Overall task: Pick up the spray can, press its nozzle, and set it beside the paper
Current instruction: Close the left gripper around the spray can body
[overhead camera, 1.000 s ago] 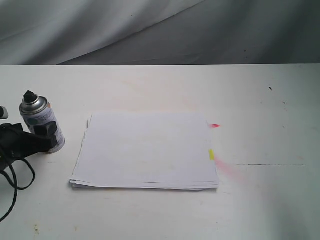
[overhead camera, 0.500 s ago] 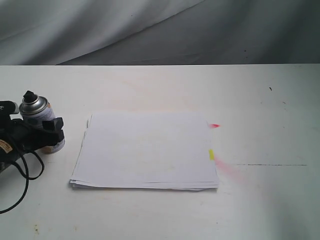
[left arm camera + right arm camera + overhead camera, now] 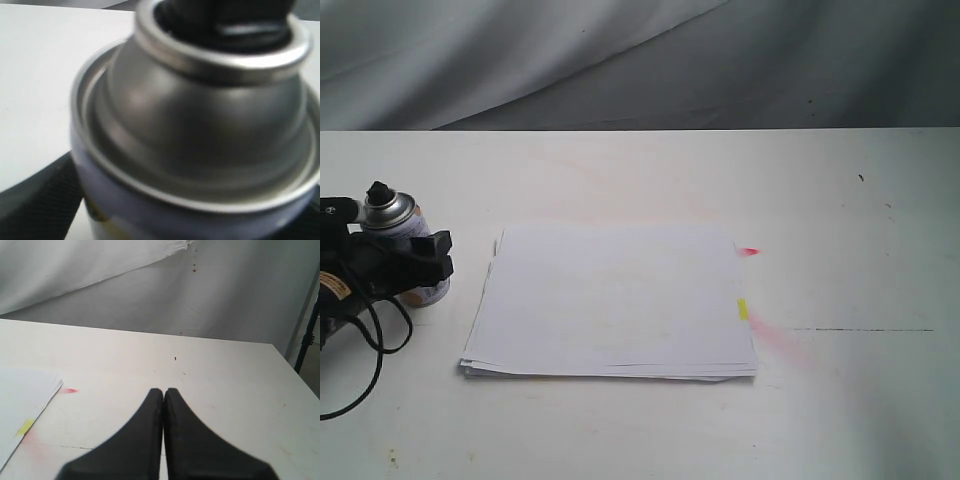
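Note:
The spray can [image 3: 396,226] stands upright on the table's left side, its black nozzle [image 3: 378,189] on top. My left gripper [image 3: 408,258] reaches round the can's body from the left, one black finger [image 3: 432,256] across its front. In the left wrist view the can's silver dome [image 3: 200,125] and nozzle [image 3: 235,20] fill the picture, blurred, with a finger [image 3: 30,205] at each side; whether they press on it is unclear. The paper [image 3: 615,300] lies flat mid-table. My right gripper [image 3: 163,391] is shut and empty, out of the exterior view.
Red and yellow marks lie along the stack's right edge, by a pink stain [image 3: 775,338]. The left arm's black cable [image 3: 360,360] loops on the table near its front left. A grey cloth [image 3: 640,60] hangs behind the table.
My left gripper stayed low and slid right, so its front finger now crosses the label. The can and the paper kept their places.

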Motion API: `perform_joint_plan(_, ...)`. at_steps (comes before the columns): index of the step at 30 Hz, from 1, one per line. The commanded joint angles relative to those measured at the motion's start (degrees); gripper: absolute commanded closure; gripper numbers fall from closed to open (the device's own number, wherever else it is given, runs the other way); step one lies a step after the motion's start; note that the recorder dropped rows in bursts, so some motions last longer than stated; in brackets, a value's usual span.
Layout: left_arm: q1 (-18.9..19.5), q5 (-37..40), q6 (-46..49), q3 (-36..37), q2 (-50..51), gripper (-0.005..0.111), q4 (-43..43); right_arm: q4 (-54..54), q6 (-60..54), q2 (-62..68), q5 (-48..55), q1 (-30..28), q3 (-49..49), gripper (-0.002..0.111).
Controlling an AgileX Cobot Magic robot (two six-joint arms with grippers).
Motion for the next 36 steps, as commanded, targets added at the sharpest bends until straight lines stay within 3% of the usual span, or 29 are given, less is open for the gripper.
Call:
perform_joint_plan(1,-0.35,0.14,0.30,-0.34,0.22,0.029,0.90,0.15,0.02,-0.26,0.11,-0.42,0.20,0.108)
perform_joint_plan(6,-0.35,4.49,0.75,-0.34,-0.41,0.029,1.57,0.15,0.02,-0.26,0.11,-0.42,0.20,0.108)
perform_joint_plan(14,-0.35,3.79,0.88,-0.34,-0.31,0.029,1.74,0.15,0.02,-0.26,0.11,-0.42,0.20,0.108)
perform_joint_plan(24,-0.35,4.47,1.63,-0.34,-0.31,0.042,4.11,0.15,0.02,-0.26,0.11,-0.42,0.20,0.108)
perform_joint_plan(27,-0.35,4.47,1.74,-0.34,-0.31,0.055,5.34,0.15,0.02,-0.26,0.11,-0.42,0.20,0.108)
perform_joint_plan(33,-0.35,4.25,5.84,-0.34,-0.31,0.106,5.47,0.15,0.02,-0.26,0.11,-0.42,0.20,0.108)
perform_joint_plan(36,-0.35,4.25,8.81,-0.34,-1.11,0.107,5.35,0.15,0.02,-0.26,0.11,-0.42,0.20,0.108)
